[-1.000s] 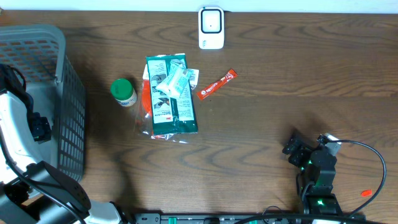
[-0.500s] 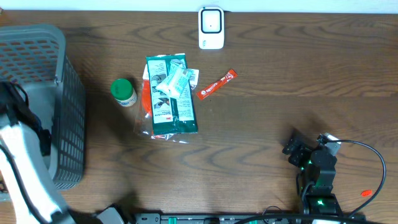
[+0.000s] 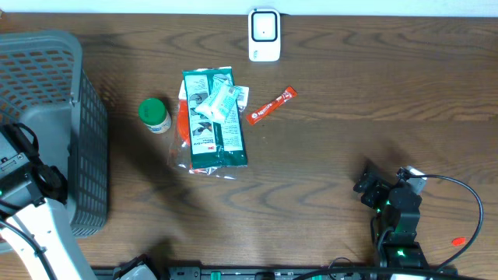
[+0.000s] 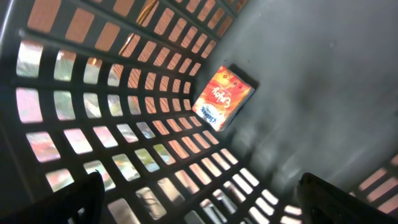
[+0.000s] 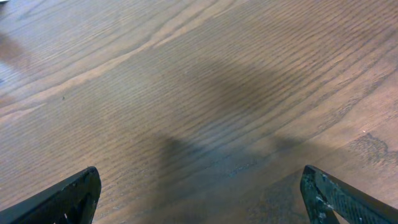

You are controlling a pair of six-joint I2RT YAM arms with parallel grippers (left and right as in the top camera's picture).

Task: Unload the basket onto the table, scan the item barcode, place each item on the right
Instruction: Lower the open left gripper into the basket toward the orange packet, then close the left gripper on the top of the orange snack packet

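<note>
The left tool [image 4: 199,202], spread wide and empty, hangs in the grey basket [image 3: 85,140] at the counter's [image 3: 373,93] left edge; the green wipes pack [image 3: 214,120] lies mid-counter, slightly left of centre, long axis pointing at the far-edge scanner [image 3: 264,34].

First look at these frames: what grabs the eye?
The heap of green and clear packets mid-table, with a green-capped bottle to its left and a white scanner at the far edge. In the left wrist view, an orange packet lies inside the grey basket.
</note>
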